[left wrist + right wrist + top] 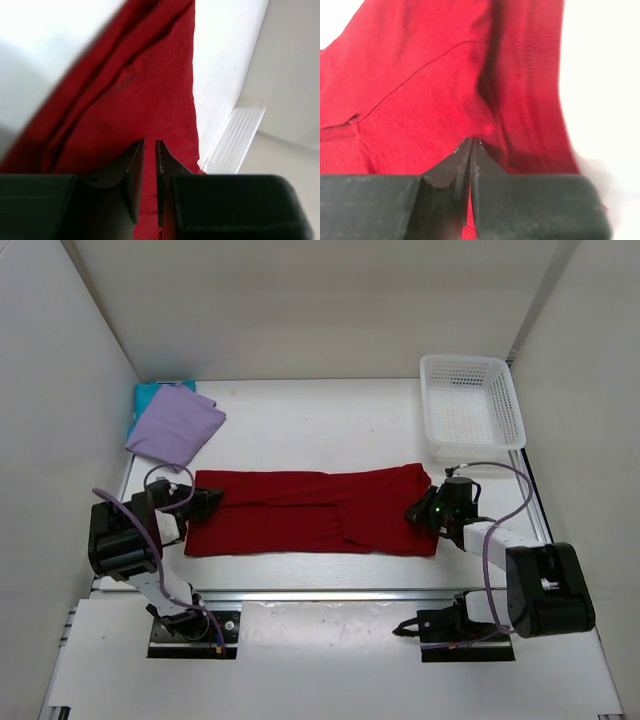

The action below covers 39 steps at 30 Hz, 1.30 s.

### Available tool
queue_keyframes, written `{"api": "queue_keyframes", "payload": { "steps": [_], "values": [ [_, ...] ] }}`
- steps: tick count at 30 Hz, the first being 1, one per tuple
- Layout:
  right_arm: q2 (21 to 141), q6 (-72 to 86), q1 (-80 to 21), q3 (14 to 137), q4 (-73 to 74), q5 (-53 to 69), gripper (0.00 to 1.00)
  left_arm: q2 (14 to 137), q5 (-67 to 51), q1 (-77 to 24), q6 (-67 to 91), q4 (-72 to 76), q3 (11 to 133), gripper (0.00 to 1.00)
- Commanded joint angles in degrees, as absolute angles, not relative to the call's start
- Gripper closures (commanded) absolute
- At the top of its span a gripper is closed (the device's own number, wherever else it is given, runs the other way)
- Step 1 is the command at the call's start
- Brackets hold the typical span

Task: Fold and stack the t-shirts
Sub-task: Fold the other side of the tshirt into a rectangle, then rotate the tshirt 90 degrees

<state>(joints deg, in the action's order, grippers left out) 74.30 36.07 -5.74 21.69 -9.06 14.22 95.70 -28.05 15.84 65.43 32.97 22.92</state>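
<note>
Top external: pinching right end of sideways-lying red shirt (pixel 300 512) with right gripper (pixel 418 512); left gripper (pixel 212 502) barely parted opposite, hold unclear.

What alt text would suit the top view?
A red shirt, folded into a long band, lies on a table, the left gripper and right gripper at its ends. Farther back: a purple shirt on a teal shirt, left; a basket, right.

Robot lab cell: white panel walls (pixel 60 390) boxing white table (pixel 320 430); left arm (pixel 125 540), right arm (pixel 545 590) bolted at near edge.
</note>
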Motion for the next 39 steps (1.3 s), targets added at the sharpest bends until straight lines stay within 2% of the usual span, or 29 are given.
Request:
{"api": "queue_keyframes", "payload": {
  "steps": [1,4,7,10,13,17,21,23,24,25,26,27,28,29,31,35,37,39],
  "values": [
    [70.8,35.3,-4.3,22.1,-6.1,12.9,0.98,89.6,-26.8,17.2,66.8,35.0,20.4,0.73],
    [69.0,34.3,-11.3,27.7,-2.8,8.6,0.84,81.8,-25.5,13.7,63.6,30.8,20.9,0.71],
    [71.7,33.0,-19.3,33.6,-2.0,4.5,0.8,73.1,-20.5,7.3,56.6,23.0,23.8,0.68],
    [80.3,33.5,-23.2,37.3,-3.9,4.7,0.85,67.9,-17.8,1.2,52.2,18.7,26.2,0.65],
    [90.7,33.0,-24.2,42.1,-5.0,5.6,0.95,67.8,-20.5,-6.0,48.8,14.9,29.0,0.63],
    [101.1,32.2,-23.6,49.6,-2.8,7.5,0.99,66.5,-22.2,-11.1,48.4,16.0,26.6,0.62],
    [115.7,29.5,-22.2,69.5,3.6,10.0,1.0,64.4,-22.8,-13.6,48.4,16.2,24.6,0.62],
    [131.4,25.4,-22.2,97.2,12.3,9.0,1.0,63.6,-23.5,-13.2,48.3,15.6,23.6,0.62],
    [136.1,24.4,-22.1,118.4,20.9,10.8,1.0,63.4,-24.4,-12.6,48.3,15.3,23.4,0.62],
    [147.6,22.8,-21.6,131.3,31.3,14.3,1.0,63.3,-24.5,-12.1,48.1,14.8,23.3,0.62],
    [154.4,23.8,-21.4,160.5,36.0,15.5,0.96,62.4,-25.1,-11.9,47.9,13.7,23.2,0.62],
    [156.8,25.1,-20.7,157.5,28.9,21.8,0.85,61.4,-24.7,-12.0,47.2,12.4,23.2,0.61],
    [146.9,30.2,-19.7,138.6,14.6,26.1,0.82,61.1,-24.2,-12.1,46.6,11.1,22.8,0.61],
    [139.2,31.0,-20.1,127.7,10.8,24.9,0.78,60.0,-23.4,-12.3,46.4,10.4,22.2,0.61],
    [133.0,27.4,-20.8,124.8,11.6,21.5,0.57,59.0,-23.0,-12.0,46.8,10.5,21.5,0.61],
    [123.2,22.1,-24.2,123.7,19.2,20.1,0.53,58.3,-23.6,-12.0,46.1,9.7,21.3,0.59],
    [118.3,21.4,-26.1,116.3,19.0,18.9,0.55,59.1,-25.0,-8.8,44.9,8.9,21.6,0.59],
    [109.0,23.5,-28.2,96.9,12.2,19.0,0.58,59.8,-27.2,-5.3,42.9,6.3,23.6,0.59]
  ]
}}
